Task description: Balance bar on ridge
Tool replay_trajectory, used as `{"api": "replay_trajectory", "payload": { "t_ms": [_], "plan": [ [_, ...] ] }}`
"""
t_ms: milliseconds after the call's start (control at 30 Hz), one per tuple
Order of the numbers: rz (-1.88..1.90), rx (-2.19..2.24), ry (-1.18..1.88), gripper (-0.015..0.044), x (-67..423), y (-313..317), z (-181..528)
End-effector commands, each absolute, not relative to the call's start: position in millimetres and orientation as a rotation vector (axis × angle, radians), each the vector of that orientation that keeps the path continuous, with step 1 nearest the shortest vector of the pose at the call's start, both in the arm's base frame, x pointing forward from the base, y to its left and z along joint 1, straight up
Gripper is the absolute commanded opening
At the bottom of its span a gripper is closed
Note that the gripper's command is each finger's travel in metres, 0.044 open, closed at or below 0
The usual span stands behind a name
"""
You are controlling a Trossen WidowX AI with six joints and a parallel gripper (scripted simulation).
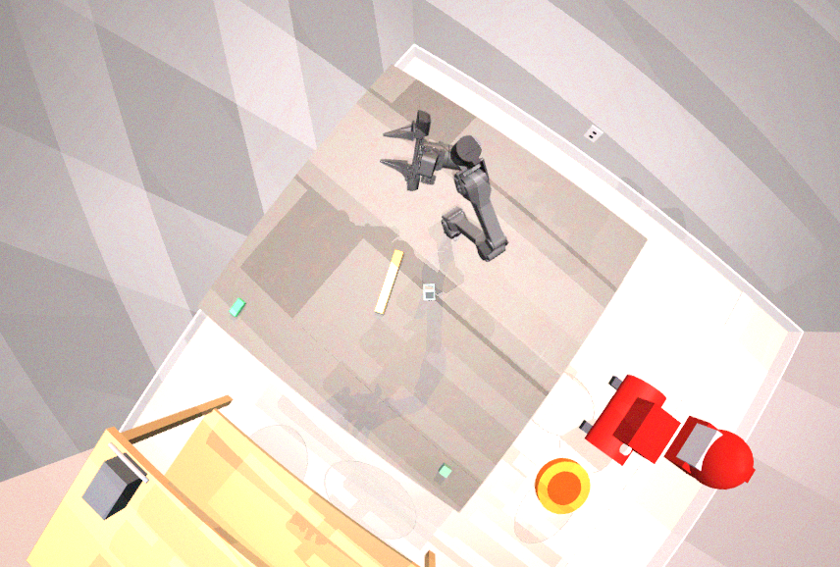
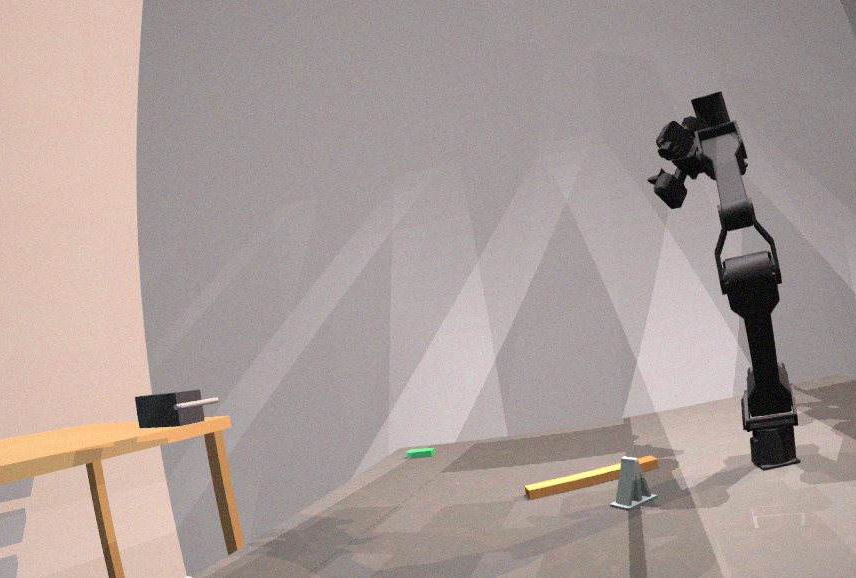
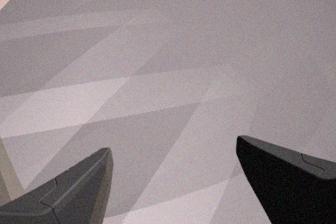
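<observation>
The bar point(image 2: 589, 477) is long, thin and yellow-orange. It lies flat near the middle of the tabletop point(image 2: 442, 524), just beside the small grey ridge point(image 2: 632, 485). The end effector point(image 1: 394, 148) is high up near the far edge, open, with nothing in it.

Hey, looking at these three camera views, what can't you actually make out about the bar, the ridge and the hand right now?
- Bar: in the exterior view the ridge covers part of it, so bar-ridge contact is hidden.
- Ridge: in the top view it is too small to show its shape.
- Wrist view: only the fingers and the wall show; bar and ridge lie outside the frame.
- Hand: in the exterior view it is dark and small, so its gap is unreadable there.
</observation>
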State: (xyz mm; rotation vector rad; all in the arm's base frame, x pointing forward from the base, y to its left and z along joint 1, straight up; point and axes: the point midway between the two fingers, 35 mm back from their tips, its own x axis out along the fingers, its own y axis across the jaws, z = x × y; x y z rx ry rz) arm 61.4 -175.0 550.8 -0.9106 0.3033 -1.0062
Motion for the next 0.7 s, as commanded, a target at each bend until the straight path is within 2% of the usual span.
{"api": "replay_trajectory", "payload": {
  "t_ms": [0,667],
  "plan": [
    [-0.985,-0.838,0.295,0.0315,61.6,-191.5,539.5],
    [-0.818,-0.515,0.335,0.0315,97.2,-251.8,471.2]
  ]
}}
